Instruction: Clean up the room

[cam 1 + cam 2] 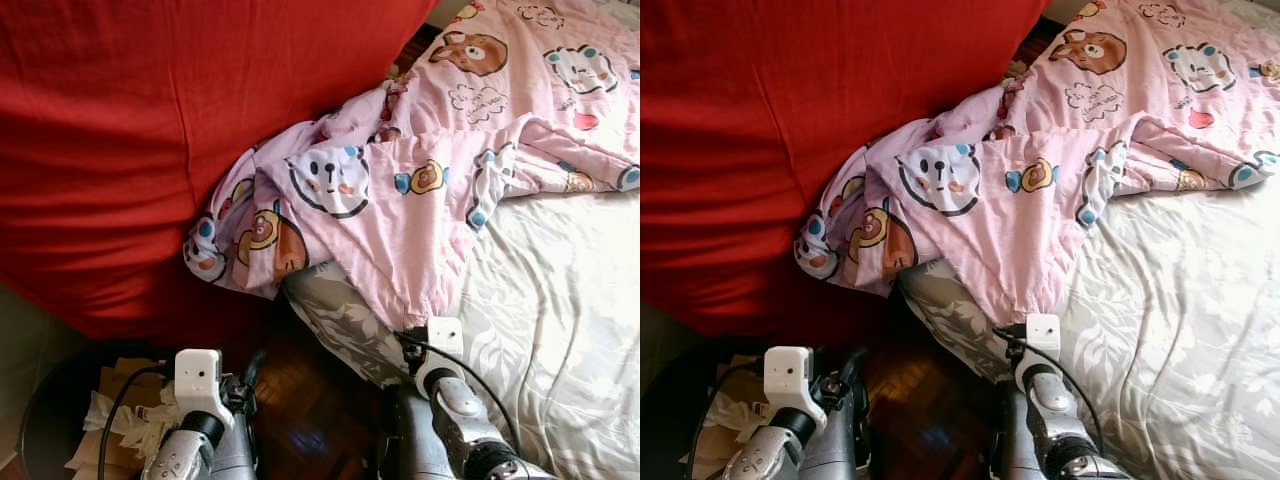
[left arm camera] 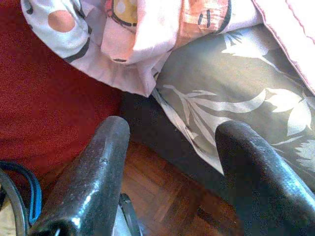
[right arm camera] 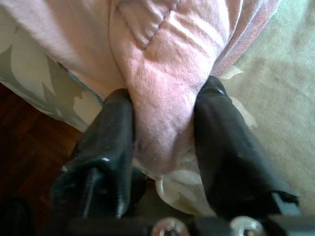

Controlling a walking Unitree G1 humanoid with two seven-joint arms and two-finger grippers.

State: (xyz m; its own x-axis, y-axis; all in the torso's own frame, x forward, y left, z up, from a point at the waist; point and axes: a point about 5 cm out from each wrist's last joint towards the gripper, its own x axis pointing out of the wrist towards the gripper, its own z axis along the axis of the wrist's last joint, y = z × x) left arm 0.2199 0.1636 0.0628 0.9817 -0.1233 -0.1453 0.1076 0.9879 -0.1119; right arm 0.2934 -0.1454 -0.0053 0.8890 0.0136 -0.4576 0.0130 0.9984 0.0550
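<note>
A pink blanket [image 1: 400, 200] printed with cartoon animals lies bunched across the bed [image 1: 560, 330] and hangs over its near edge. My right gripper [image 3: 165, 91] is at that hanging hem, shut on a fold of the pink blanket [image 3: 162, 113], which bulges between its two fingers. In the left eye view the right wrist [image 1: 445, 345] sits just below the hem, at the bed's edge. My left gripper [image 2: 174, 128] is open with nothing between its fingers. It hovers low over the wooden floor beside the bed's corner.
A large red cloth [image 1: 130, 130] covers the left side and meets the blanket. The grey leaf-patterned sheet [image 2: 236, 88] drapes down the bed's side. A dark round bin [image 1: 110, 420] with crumpled paper stands at lower left. Dark wooden floor [image 1: 310, 410] runs between the arms.
</note>
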